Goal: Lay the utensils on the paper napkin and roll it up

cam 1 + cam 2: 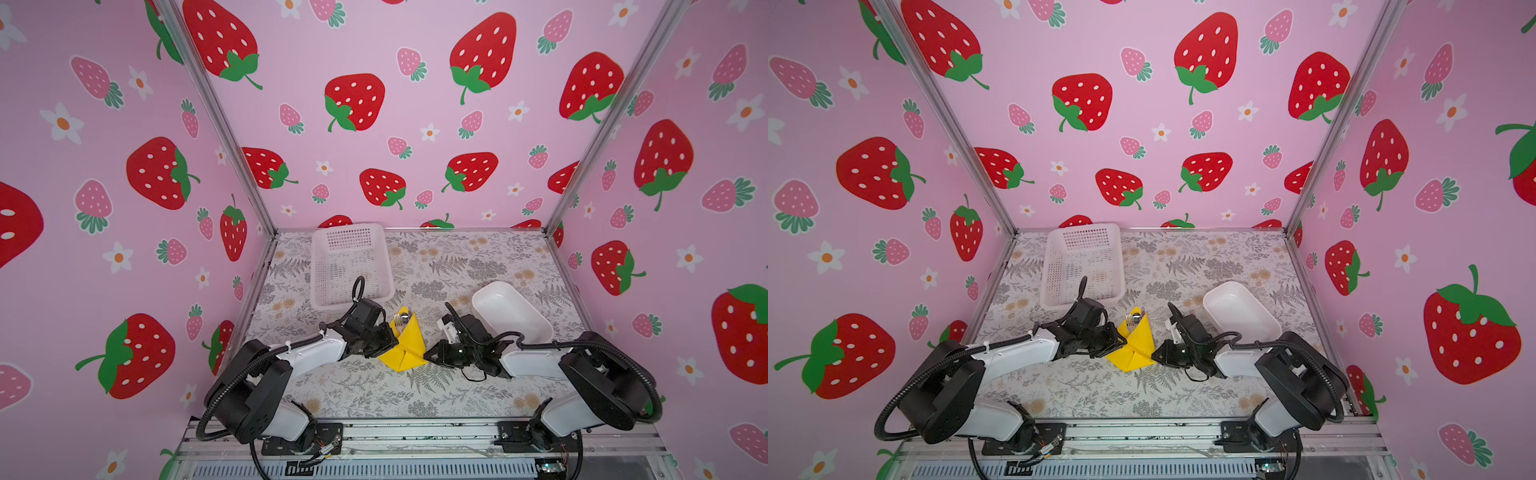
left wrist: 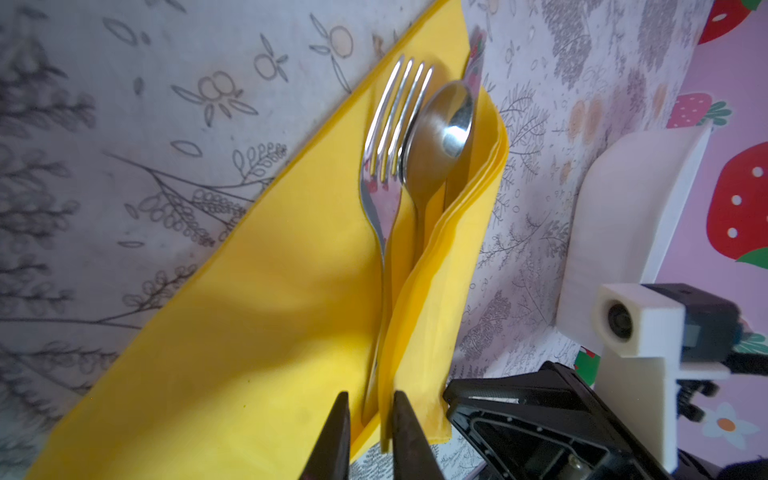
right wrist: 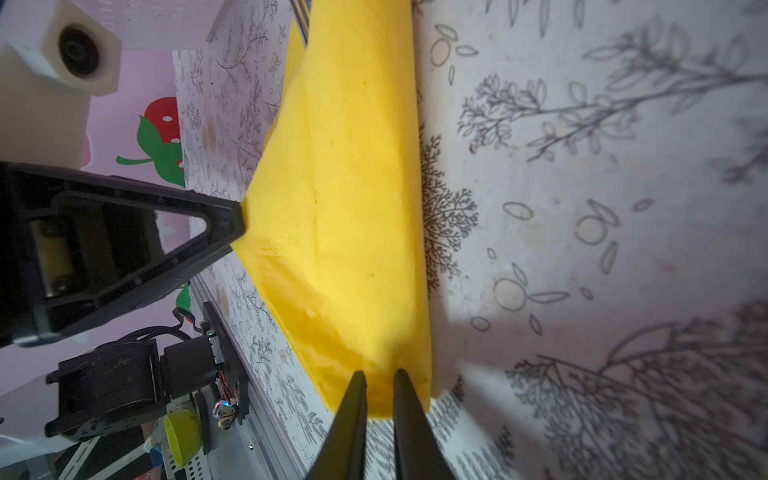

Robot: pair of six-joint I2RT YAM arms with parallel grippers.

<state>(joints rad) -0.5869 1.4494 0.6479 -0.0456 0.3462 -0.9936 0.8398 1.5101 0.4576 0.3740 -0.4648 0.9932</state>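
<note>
Yellow paper napkin [image 1: 405, 347], partly folded over the fork [image 2: 392, 120] and spoon [image 2: 446, 124], lay on the floral table [image 1: 374, 395] between both arms; the utensil heads protruded from its far end. Left gripper [image 2: 371, 436] and right gripper [image 3: 380, 415] each showed jaws narrowly parted with paper between the tips; whether either truly pinched could not be told. Risks judged: a loose flap springing open if let go, thin paper tearing under opposed pulls, and smooth cutlery sliding out of the open end during rolling.
</note>
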